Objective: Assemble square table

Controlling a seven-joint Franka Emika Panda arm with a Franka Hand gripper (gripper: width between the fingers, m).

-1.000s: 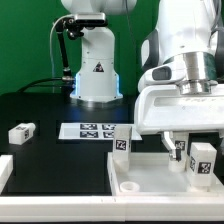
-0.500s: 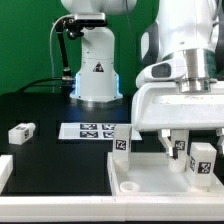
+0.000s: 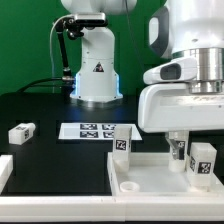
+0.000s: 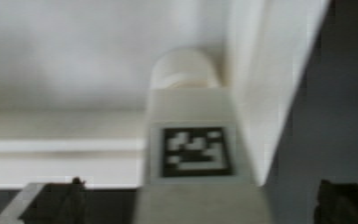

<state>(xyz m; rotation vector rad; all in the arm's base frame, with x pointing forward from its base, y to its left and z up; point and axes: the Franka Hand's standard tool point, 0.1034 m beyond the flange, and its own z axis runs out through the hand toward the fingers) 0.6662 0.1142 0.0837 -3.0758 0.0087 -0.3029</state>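
Note:
The white square table slab [image 3: 150, 178] lies underside up at the front of the exterior view's right. Two tagged legs stand upright on it, one at its left corner [image 3: 121, 143] and one at its right [image 3: 203, 160]. A third leg [image 3: 178, 151] stands under my gripper [image 3: 179, 143]. In the wrist view this tagged leg [image 4: 194, 140] runs between my fingers [image 4: 51, 200], with a gap on each side. The gripper [image 4: 197, 198] is open around it. A fourth leg [image 3: 22, 131] lies loose on the black table at the left.
The marker board [image 3: 88, 130] lies flat behind the slab. The white domed robot base [image 3: 97, 70] stands at the back. A white block edge [image 3: 4, 170] shows at the exterior view's front left.
My hand has shifted a little over the slab. The leg under it stays standing in place.

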